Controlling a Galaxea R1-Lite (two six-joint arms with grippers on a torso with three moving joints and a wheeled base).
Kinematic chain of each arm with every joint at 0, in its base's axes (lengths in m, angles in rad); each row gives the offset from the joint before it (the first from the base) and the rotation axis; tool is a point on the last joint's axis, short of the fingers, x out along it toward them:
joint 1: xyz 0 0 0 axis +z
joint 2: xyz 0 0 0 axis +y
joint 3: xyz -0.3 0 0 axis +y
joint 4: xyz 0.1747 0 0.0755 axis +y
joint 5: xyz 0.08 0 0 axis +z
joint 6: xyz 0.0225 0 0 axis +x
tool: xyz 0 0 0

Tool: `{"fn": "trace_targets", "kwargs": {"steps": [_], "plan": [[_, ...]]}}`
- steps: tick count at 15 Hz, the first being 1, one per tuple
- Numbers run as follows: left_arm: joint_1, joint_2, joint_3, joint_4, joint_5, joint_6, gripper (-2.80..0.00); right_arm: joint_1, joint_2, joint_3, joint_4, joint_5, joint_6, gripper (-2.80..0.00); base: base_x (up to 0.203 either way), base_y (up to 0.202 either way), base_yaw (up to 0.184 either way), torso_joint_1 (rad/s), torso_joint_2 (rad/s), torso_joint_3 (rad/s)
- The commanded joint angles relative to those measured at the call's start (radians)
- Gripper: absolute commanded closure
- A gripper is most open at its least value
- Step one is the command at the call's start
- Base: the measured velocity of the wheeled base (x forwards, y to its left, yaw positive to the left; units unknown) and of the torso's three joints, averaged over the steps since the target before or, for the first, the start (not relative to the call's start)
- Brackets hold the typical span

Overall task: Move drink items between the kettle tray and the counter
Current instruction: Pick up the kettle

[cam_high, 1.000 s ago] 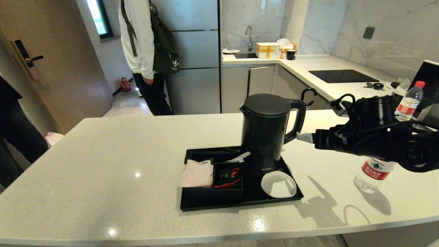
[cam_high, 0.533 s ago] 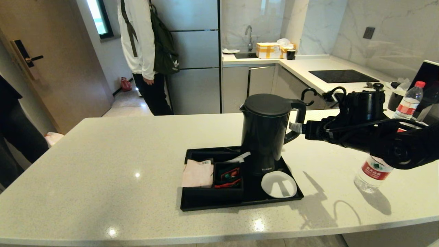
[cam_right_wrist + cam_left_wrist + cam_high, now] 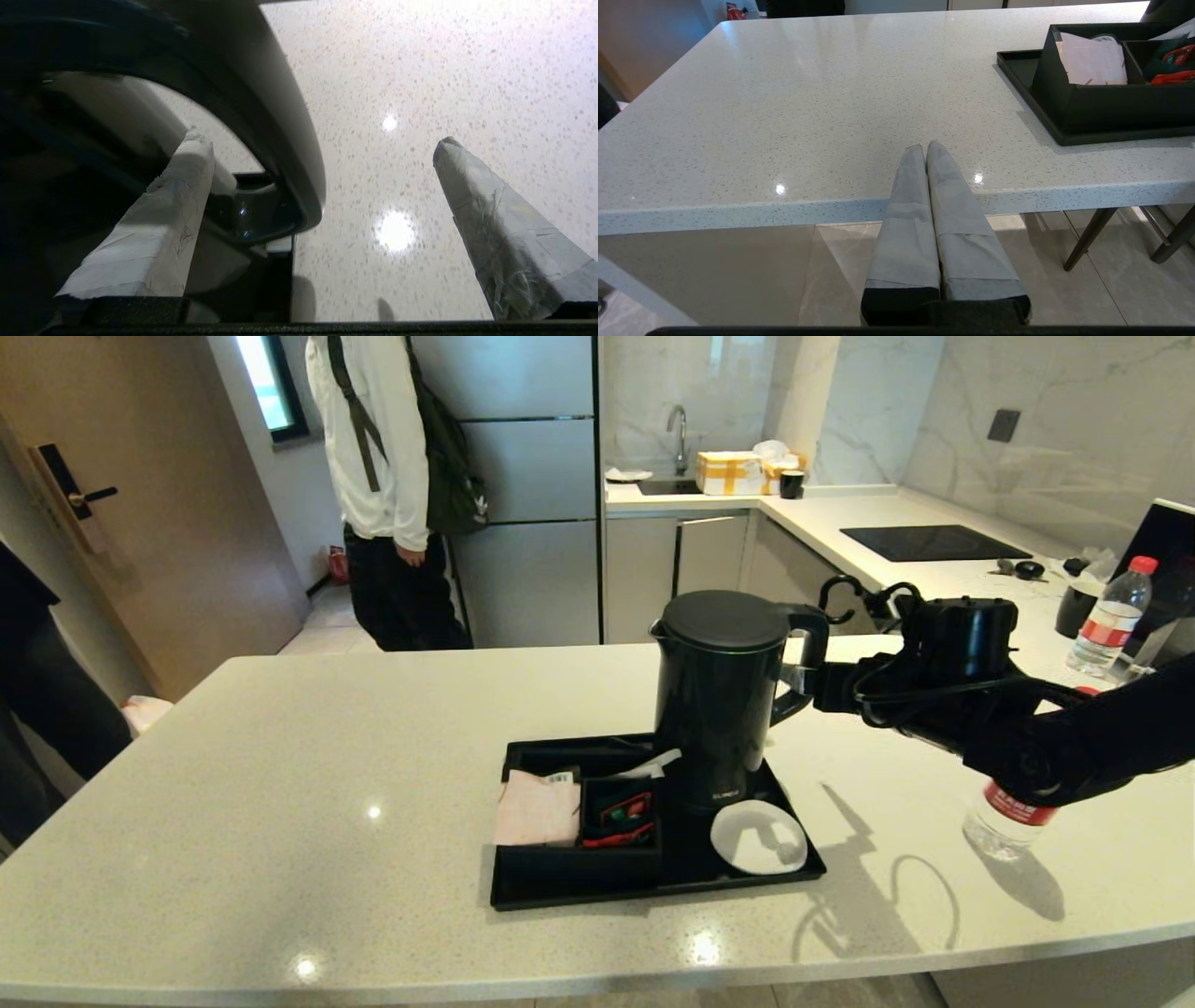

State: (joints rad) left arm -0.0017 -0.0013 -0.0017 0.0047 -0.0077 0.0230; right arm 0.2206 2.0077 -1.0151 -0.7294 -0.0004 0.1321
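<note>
The matte black kettle (image 3: pixel 719 695) stands on its base at the back right of the black kettle tray (image 3: pixel 653 889). My right gripper (image 3: pixel 795 679) is open at the kettle's loop handle (image 3: pixel 285 126). One taped finger (image 3: pixel 173 210) reaches inside the loop, the other finger (image 3: pixel 490 214) is outside it, and neither presses the handle. The clear water bottle (image 3: pixel 1010 814) with its red label stands on the off-white counter (image 3: pixel 280 775) to the right of the tray, partly hidden by my right arm. My left gripper (image 3: pixel 926 147) is shut and empty at the counter's front edge.
In the tray sit a divided box (image 3: pixel 574 817) of napkins and sachets and a white coaster (image 3: pixel 758 837). A second red-capped bottle (image 3: pixel 1111 614) and a dark cup (image 3: pixel 1074 607) stand at the far right. A person (image 3: pixel 383 476) stands by the fridge behind.
My right gripper has moved left and slightly up until its open fingers straddle the kettle handle. The person behind has shifted a little. The kettle and bottle have not moved.
</note>
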Motion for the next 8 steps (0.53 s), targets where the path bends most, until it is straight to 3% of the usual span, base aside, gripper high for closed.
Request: {"fn": "trace_targets", "kwargs": {"steps": [1,8], "plan": [[0.000,0.001,0.000,0.000,0.000,0.000,0.00,0.002,0.045,-0.003,-0.035,-0.001,0.000,-2.80,0.000,0.000,0.000,0.000,0.00,0.000],[0.000,0.001,0.000,0.000,0.000,0.000,0.00,0.008,0.122,-0.037,-0.139,-0.045,-0.050,-2.80,0.000,0.000,0.000,0.000,0.00,0.000]]}}
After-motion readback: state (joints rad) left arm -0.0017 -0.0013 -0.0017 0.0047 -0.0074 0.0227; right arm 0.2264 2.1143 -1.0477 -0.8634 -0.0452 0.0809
